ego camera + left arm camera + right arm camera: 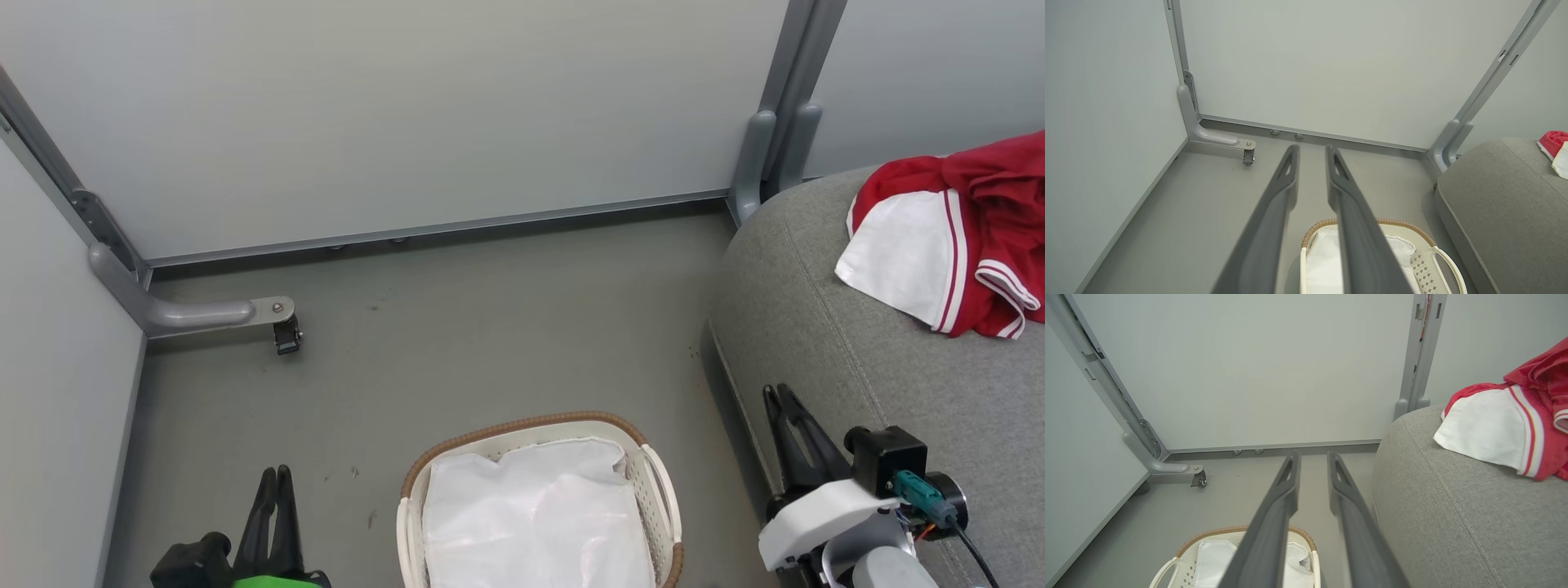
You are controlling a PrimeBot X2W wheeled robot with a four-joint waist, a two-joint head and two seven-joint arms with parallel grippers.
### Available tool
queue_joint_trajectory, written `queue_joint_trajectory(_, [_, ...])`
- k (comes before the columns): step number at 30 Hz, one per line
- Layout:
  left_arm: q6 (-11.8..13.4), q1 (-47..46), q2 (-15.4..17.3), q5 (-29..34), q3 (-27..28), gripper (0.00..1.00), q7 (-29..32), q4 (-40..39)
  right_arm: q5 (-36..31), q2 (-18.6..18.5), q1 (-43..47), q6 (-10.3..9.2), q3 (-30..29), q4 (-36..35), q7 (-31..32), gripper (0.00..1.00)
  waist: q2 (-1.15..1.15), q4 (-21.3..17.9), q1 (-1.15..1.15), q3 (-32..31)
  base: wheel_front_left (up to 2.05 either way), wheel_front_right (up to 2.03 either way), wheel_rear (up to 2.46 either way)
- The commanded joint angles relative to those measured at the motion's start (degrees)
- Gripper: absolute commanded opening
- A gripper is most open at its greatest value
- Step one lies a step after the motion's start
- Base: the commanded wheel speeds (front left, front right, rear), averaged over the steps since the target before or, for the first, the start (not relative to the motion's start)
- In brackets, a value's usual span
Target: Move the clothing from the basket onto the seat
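- Left pincer (274,474): the fingers are parted by a narrow gap with nothing between them. It hangs over the floor (457,327), just left of the basket (522,426).
- Right pincer (780,396): the fingers are also slightly apart and empty. It stands right of the basket, at the near edge of the seat (816,327).
- Basket: it sits on the floor between the two pincers. The visible interior shows the plain white lining (531,514) and no red garment. The near end is cut off by the frame and cannot be checked.
- Clothing (955,237): a crumpled red and white bundle with striped trim lies on the seat, right of and beyond the basket and well apart from it.
- Governing relation: seen from the basket, the clothing lies on the right pincer's side, so the right arm is nearer. The left arm would have to cross over the basket.
- Long axis: it cannot be told, because the bundle is bunched and runs off the frame.
- Judgement: the transfer appears complete. A further grasp is needed only if the hidden near end of the basket holds a garment.
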Motion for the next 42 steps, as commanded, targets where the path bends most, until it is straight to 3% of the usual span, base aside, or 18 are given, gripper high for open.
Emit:
queue_joint_trajectory(1, [-0.02, -0.05, -0.02, -0.28, 0.01, 0.00, 0.09, 0.34, 0.32, 0.03, 0.22, 0.00, -0.02, 0.32, 0.08, 0.00, 0.00, 0.00, 0.00, 0.00, 0.00, 0.00, 0.00])
queue_joint_trajectory(20, [-1.15, -2.91, 0.01, -18.05, 2.58, 0.00, 5.35, 0.14, 20.03, -0.08, 0.09, -0.01, -2.83, -0.95, 5.33, 0.00, 0.00, -0.14, 0.00, -0.05, 0.00, 0.00, 0.00])
queue_joint_trajectory(42, [-2.19, -5.56, 0.05, -34.36, 4.91, 0.00, 10.15, -0.10, 38.05, -0.20, -0.04, -0.03, -5.40, -2.08, 10.16, 0.00, 0.00, -0.29, 0.00, -0.10, 0.00, 0.00, 0.00])
